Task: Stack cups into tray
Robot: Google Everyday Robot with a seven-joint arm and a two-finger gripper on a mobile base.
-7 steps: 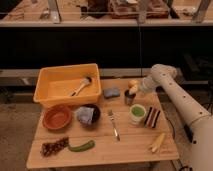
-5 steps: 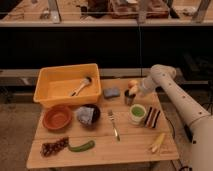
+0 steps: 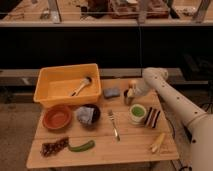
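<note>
On the one wooden table (image 3: 100,156) there are two cups: a dark grey cup (image 3: 128,99) and a pale green cup (image 3: 138,113). There is one yellow tray (image 3: 50,82), with one brush (image 3: 80,86) lying in it. Bowls number two: an orange-brown bowl (image 3: 57,118) and a dark bowl (image 3: 95,110) that holds one grey cloth (image 3: 85,115). The rest are singles: one fork (image 3: 115,125), one blue-grey sponge (image 3: 111,93), one green vegetable (image 3: 81,146), one dark reddish cluster (image 3: 54,146), one striped dark block (image 3: 152,117) and one yellow piece (image 3: 157,142). One arm (image 3: 175,102) carries one gripper (image 3: 131,91), which is right above the dark grey cup.
</note>
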